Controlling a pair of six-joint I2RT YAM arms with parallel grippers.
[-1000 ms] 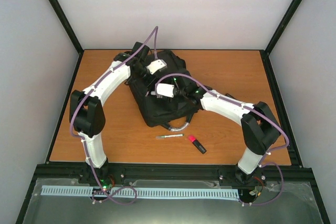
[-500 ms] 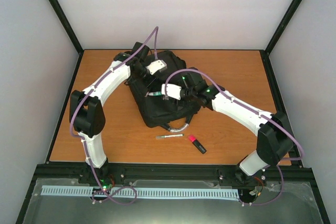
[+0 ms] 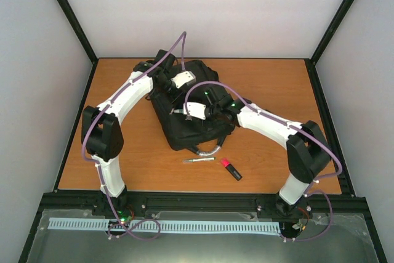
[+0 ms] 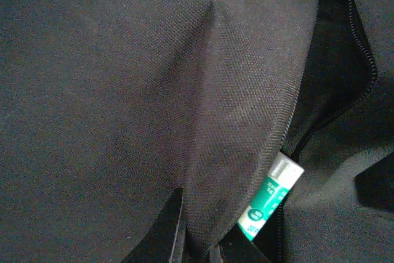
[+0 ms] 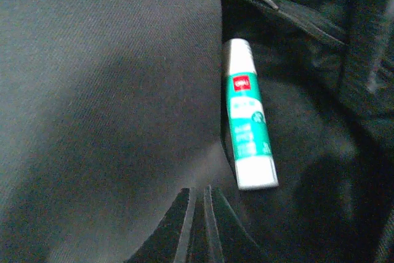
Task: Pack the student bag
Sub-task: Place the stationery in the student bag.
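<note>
Seating the glue stick (image 5: 249,112) deeper in the student bag (image 3: 188,135), mid-table: with left gripper (image 4: 197,226) clenched on the pocket flap (image 4: 246,121), apparently lifting it, press with right gripper (image 5: 198,192), pinched shut and empty, along the stick's length.

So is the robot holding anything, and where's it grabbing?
The left gripper pinches the student bag by the fabric flap beside its open zip. The right gripper is shut beside the glue stick, not holding it.

left arm (image 3: 126,97): white shells, black joints | right arm (image 3: 271,126): same | 1 purple cable (image 3: 180,46) along each | green lights (image 3: 234,103) | right claw (image 5: 198,196): black
</note>
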